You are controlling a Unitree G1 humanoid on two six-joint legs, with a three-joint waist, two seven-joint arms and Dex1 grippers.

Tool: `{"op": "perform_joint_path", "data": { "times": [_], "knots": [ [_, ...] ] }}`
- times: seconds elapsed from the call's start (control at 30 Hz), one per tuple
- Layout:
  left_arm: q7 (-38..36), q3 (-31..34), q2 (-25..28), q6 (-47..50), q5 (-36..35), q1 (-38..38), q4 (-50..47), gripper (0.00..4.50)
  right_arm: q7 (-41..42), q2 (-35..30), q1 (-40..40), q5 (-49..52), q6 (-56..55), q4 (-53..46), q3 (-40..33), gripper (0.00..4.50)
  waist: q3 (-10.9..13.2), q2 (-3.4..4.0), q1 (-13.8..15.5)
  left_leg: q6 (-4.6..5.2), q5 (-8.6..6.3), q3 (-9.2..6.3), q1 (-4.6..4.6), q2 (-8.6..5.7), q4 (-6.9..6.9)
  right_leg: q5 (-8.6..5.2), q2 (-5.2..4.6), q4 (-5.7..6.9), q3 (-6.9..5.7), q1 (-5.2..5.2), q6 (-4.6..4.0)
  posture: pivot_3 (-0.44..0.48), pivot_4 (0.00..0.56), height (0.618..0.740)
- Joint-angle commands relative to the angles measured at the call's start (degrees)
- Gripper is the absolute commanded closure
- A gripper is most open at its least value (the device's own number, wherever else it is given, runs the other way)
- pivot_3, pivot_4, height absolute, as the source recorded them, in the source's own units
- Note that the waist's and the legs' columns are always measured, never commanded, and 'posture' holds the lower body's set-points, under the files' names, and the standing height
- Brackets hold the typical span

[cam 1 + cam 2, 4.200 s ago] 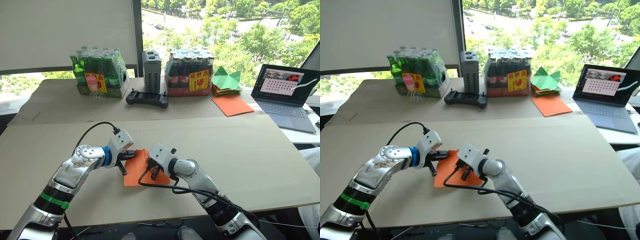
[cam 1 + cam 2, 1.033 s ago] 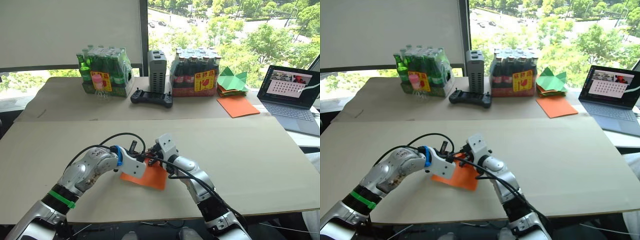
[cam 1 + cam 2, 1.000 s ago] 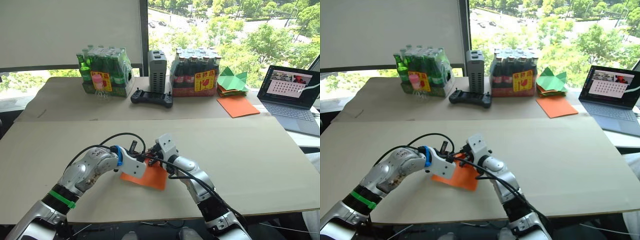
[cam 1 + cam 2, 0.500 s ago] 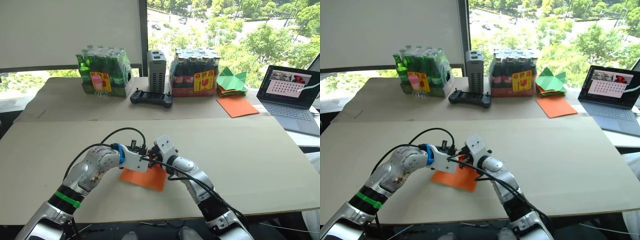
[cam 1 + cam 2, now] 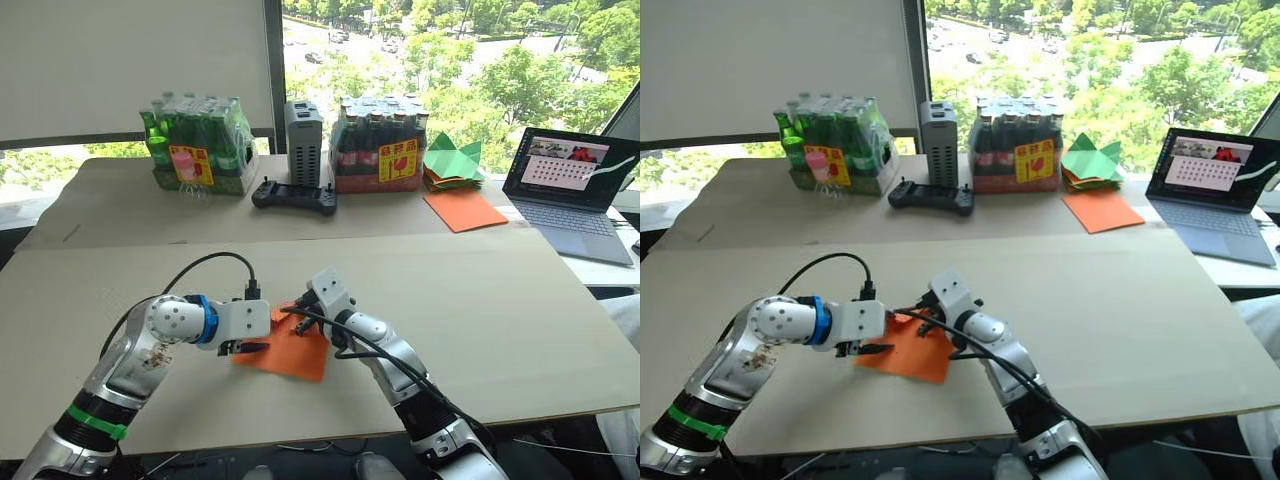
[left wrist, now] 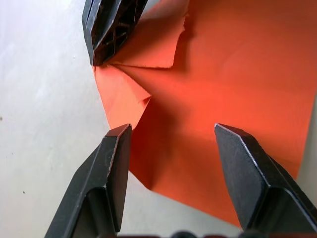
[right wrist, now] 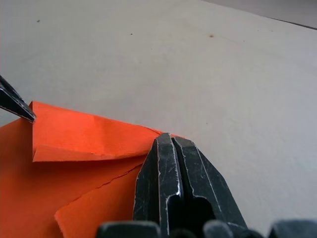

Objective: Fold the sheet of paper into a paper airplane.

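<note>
The sheet of paper [image 5: 293,350] lies bright orange on the tan table, near the front, with a corner flap folded over [image 7: 84,139]. My right gripper [image 5: 298,318] is shut, its tips pressed down on the sheet's far edge where the folds meet [image 6: 106,29]. My left gripper [image 5: 247,346] is at the sheet's left edge. In the left wrist view its two black fingers [image 6: 116,163] stand well apart just above the paper with nothing between them. One left fingertip [image 7: 15,103] touches the flap's corner.
Along the far edge stand a pack of green bottles [image 5: 196,146], a grey box [image 5: 303,140], a black controller [image 5: 293,196] and a pack of dark bottles [image 5: 378,145]. Green paper shapes [image 5: 452,160], a bigger orange sheet [image 5: 463,211] and a laptop [image 5: 575,185] are at the back right.
My left gripper has opened and drawn back to the left, away from the right gripper. The right gripper has stayed shut on the same spot. The camera has shifted slightly.
</note>
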Motion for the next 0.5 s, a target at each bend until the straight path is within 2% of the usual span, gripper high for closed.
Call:
{"op": "perform_joint_path", "data": {
  "times": [0.03,0.23,0.37,0.5],
  "knots": [
    [-0.84,3.67,1.33,2.71,-5.2,0.73,-0.25,1.68,-0.07,-0.49,0.73,-0.57,1.2,0.54,0.32,4.5,0.0,0.0,0.01,0.0,0.0,0.0,0.0,0.0,0.0,0.0,0.0,0.0,0.0,0.0,0.0,0.0,0.15,0.74],
    [-1.94,10.63,0.9,12.82,-16.86,-1.94,3.35,1.68,0.18,-0.86,0.78,-0.55,1.44,0.29,0.5,4.5,0.0,0.0,0.0,0.0,0.0,0.0,0.0,0.0,0.0,0.0,0.0,0.0,0.0,0.0,0.0,0.0,0.15,0.74],
    [-1.24,16.37,-1.64,24.5,-27.51,-5.27,5.92,1.68,0.33,-0.99,0.74,-0.57,1.57,0.18,0.57,4.5,0.0,-0.01,-0.01,0.0,0.0,0.0,-0.01,0.0,0.0,0.0,0.0,0.0,-0.01,0.0,0.0,0.0,0.15,0.74],
    [1.72,19.58,-4.22,32.73,-34.25,-6.94,7.22,1.68,0.33,-1.08,0.8,-0.63,1.58,0.08,0.68,4.5,0.0,-0.01,-0.02,0.0,0.0,-0.01,0.0,-0.01,0.0,0.0,-0.01,0.0,-0.01,0.01,0.0,0.0,0.15,0.74]
  ]
}}
